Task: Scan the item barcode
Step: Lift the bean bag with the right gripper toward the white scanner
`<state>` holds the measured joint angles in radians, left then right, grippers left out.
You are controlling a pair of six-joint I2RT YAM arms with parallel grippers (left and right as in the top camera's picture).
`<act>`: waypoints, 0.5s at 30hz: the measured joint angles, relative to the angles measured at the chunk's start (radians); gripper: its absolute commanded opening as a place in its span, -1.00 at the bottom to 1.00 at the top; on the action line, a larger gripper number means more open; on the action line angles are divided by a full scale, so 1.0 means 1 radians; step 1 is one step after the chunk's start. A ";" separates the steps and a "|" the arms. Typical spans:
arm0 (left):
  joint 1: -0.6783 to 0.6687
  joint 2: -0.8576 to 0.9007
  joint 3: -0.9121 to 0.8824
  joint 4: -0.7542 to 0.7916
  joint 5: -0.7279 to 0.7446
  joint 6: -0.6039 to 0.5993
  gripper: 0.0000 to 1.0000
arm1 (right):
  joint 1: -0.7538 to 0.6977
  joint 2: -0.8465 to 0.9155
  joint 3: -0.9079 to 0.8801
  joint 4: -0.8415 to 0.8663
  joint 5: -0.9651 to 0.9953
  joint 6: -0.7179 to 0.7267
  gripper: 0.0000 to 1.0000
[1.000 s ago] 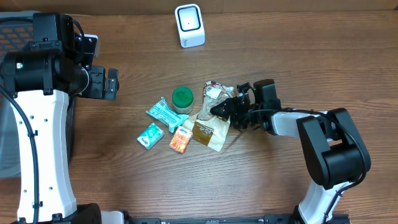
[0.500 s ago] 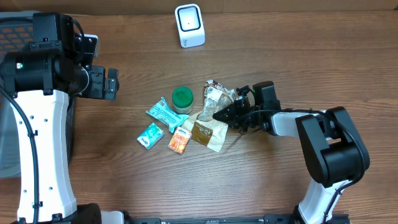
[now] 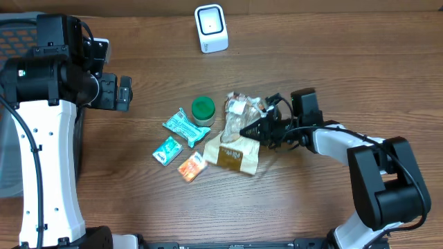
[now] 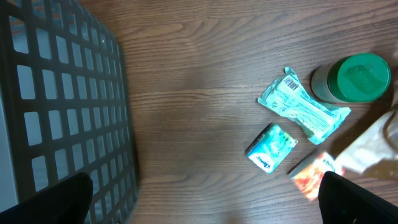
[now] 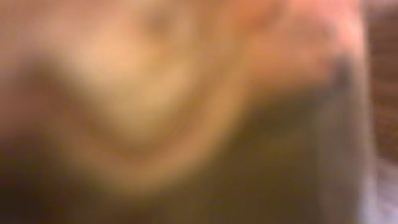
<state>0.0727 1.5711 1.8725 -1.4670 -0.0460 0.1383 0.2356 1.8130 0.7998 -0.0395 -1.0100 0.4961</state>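
Note:
A beige pouch with a brown label [image 3: 237,152] lies among the items at mid-table, with a crinkly clear packet [image 3: 242,106] at its upper end. My right gripper [image 3: 245,129] is shut on the pouch's upper part, and the pouch looks raised and tilted. A tan blur fills the right wrist view, so the fingers do not show there. The white barcode scanner [image 3: 210,28] stands at the far edge. My left gripper [image 3: 118,92] hangs open far to the left, nothing between its fingers [image 4: 360,198].
A green-lidded jar [image 3: 203,108], a long teal packet [image 3: 182,126], a small teal packet [image 3: 167,150] and an orange packet [image 3: 192,166] lie left of the pouch. A grey mesh basket [image 4: 56,106] stands at the left edge.
My right gripper closed on the pouch and drew it up. The orange packet slid down and left. The left arm stayed still.

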 measured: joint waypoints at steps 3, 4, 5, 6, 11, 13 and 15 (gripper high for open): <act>0.000 0.000 0.000 0.000 0.000 0.000 0.99 | 0.016 0.000 0.011 -0.129 -0.011 -0.075 -0.92; 0.000 0.000 0.000 0.000 0.000 0.000 0.99 | 0.016 0.000 0.022 -0.176 -0.014 -0.099 -0.92; 0.000 0.000 0.000 0.000 0.000 0.000 0.99 | 0.016 0.000 0.036 -0.231 -0.014 -0.132 -0.92; 0.000 0.000 0.000 0.000 0.000 0.000 0.99 | 0.016 0.000 0.055 -0.293 -0.014 -0.167 -0.92; 0.000 0.000 0.000 0.000 0.000 0.000 0.99 | 0.015 0.000 0.261 -0.718 0.017 -0.404 -0.92; 0.000 0.000 0.000 0.000 0.000 0.000 0.99 | 0.015 0.000 0.359 -0.869 0.047 -0.502 -0.92; 0.000 0.000 0.000 -0.001 0.000 0.000 0.99 | 0.015 0.000 0.473 -1.030 0.071 -0.619 -0.92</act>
<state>0.0727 1.5711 1.8725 -1.4677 -0.0463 0.1383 0.2504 1.8130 1.2728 -1.0695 -0.9390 -0.1230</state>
